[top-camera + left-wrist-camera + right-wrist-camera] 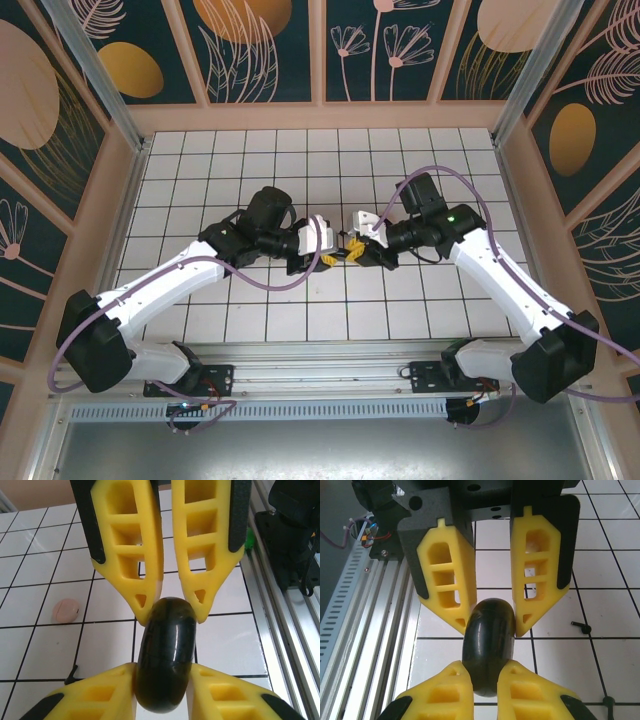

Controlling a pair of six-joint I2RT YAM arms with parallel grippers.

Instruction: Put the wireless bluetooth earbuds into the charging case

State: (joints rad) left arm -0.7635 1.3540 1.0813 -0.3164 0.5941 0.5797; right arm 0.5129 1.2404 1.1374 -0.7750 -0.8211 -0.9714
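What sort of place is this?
Likely a purpose-built robot cell: white grid-tiled table, leaf-print wall panels boxing it in, and a left arm and right arm bolted to an aluminium rail, left hand and right hand clamping one black case.

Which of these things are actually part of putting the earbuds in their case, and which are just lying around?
Part of the job:
black charging case, gripped by the left pincer and the right pincer
black earbud and second black earbud, on the tiles

Just lying about:
pale pink round piece, purpose unclear
aluminium rail
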